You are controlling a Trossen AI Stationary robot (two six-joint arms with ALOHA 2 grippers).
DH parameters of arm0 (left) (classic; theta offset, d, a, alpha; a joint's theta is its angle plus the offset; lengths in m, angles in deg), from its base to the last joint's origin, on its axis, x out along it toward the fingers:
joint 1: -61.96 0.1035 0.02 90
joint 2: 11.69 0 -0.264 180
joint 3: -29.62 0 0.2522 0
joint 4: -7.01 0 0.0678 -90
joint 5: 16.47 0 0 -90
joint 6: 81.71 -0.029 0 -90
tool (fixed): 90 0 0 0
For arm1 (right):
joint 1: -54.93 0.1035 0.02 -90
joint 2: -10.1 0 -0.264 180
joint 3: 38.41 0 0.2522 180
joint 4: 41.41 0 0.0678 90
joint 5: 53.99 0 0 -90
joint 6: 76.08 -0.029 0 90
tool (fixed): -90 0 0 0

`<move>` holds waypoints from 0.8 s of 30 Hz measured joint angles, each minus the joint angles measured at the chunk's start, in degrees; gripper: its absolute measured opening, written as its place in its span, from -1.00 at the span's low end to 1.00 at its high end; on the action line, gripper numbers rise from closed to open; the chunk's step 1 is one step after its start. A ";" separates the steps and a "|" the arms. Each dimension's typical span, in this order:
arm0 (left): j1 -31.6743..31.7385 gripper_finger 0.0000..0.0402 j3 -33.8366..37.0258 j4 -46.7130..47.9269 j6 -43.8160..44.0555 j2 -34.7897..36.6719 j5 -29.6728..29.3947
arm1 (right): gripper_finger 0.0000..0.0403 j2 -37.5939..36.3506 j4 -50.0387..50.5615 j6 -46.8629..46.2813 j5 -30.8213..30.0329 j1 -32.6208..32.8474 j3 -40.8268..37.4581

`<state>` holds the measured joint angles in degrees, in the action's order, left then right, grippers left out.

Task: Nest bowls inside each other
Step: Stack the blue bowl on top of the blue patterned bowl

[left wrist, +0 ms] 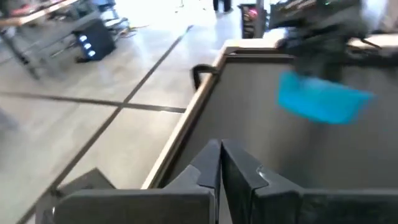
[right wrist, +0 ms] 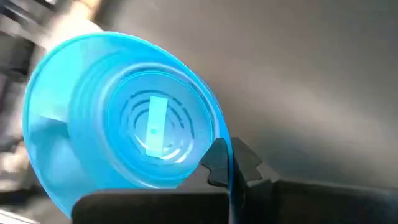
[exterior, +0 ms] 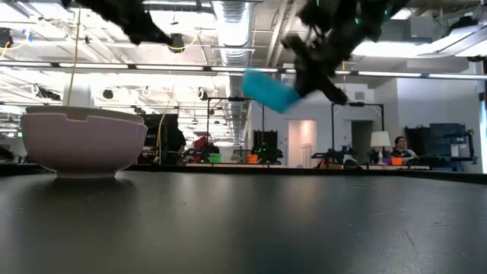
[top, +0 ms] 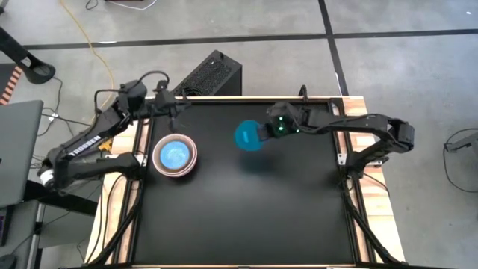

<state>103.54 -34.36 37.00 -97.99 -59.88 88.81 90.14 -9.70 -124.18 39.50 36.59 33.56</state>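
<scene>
A teal-blue bowl (top: 247,137) hangs above the middle of the table with my right gripper (top: 267,131) shut on it. In the low view the same bowl (exterior: 270,90) is tilted well above the tabletop. A salmon pink bowl (top: 175,156) stands on its base at the table's left with a light blue bowl (top: 175,155) nested inside it. My left gripper (left wrist: 221,163) is shut and holds nothing. It hovers near the table's far left edge (top: 176,107), beyond the nested bowls. My right gripper pinches the teal-blue bowl's rim (right wrist: 226,153) between its two fingers, one finger inside the bowl and one outside. The fingers come slanting down from the table's right side. The bowl is lifted clear of the table and tilted somewhat, its opening still facing up.
The black tabletop (top: 246,217) has open room at its near half and right side. A black box (top: 211,75) stands on the floor just beyond the far edge. Wooden side rails (top: 367,202) frame the table.
</scene>
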 joint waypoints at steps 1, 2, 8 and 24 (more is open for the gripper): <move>2.60 -0.99 1.44 -1.94 0.84 0.04 1.64 | -0.99 0.58 -2.19 -1.34 -1.50 1.68 0.79; 5.01 -0.99 3.00 -4.02 2.07 0.19 3.04 | -0.99 1.06 -4.19 -2.39 -2.67 3.19 1.80; 15.91 -1.00 12.65 -17.55 11.44 2.10 6.86 | -1.00 9.18 -4.83 -4.61 -5.88 9.47 12.00; 24.43 -1.00 18.28 -21.71 23.02 13.56 14.73 | -1.00 44.81 3.12 8.44 0.93 11.41 60.09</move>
<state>127.97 -16.09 15.29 -74.97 -46.32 103.54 134.95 -6.58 -115.74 40.43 48.00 93.65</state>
